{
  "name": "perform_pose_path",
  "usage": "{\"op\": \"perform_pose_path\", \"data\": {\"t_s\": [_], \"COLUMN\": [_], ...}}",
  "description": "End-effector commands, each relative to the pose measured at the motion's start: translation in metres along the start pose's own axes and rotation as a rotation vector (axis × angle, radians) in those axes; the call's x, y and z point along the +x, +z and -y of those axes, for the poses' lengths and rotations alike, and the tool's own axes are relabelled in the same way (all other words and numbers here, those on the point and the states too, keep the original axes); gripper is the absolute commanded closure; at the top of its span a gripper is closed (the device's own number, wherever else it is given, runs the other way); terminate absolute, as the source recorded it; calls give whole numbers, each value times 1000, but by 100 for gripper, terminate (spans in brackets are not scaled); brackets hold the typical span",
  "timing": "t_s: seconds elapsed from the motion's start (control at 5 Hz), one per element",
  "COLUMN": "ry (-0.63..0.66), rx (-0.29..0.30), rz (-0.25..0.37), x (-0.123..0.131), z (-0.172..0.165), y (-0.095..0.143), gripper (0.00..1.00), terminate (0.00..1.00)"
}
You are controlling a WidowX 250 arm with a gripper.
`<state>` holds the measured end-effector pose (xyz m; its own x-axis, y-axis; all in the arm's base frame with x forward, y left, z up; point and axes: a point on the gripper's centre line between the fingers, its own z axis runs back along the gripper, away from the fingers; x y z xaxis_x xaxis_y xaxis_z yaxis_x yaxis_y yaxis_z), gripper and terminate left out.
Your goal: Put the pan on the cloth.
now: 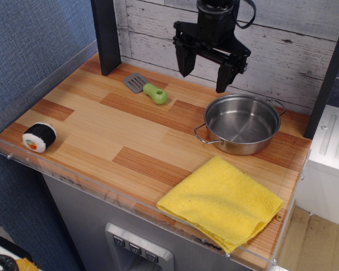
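Pan (242, 123) and cloth (223, 202) sit apart on a wood-grain counter (101, 130), the task not yet begun in earnest. From left: a sushi-roll toy (39, 137) lies near the front left corner; a small grey spatula with a green handle (146, 88) rests toward the back; the black gripper (204, 73) hangs above the counter at the rear, just left of the steel pan, its two fingers spread wide and holding nothing. The pan stands empty at right, its two wire loop handles pointing front-left and back-right. The yellow cloth lies folded at the front right corner, just in front of the pan and not touching it. The step in hand appears to be the approach for a grasp. The next move likely calls for lowering onto the pan's rim or a handle, closing firmly, then lifting it forward onto the cloth. No brand, label or writing is legible.
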<state>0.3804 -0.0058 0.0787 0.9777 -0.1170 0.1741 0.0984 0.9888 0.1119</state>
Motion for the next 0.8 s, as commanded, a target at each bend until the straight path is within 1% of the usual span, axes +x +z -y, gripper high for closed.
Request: {"op": "perform_pose_path", "data": {"t_s": [0.0,0.4,0.6], "ry": [-32,-50,-71], "rx": [-14,-39,-34], "rz": [18,-45,-73], "x": [6,-3,-6], "z": [12,18,21], "y": [-9,-35,-44], "gripper": [0,0,0], "terminate": [0,0,0]}}
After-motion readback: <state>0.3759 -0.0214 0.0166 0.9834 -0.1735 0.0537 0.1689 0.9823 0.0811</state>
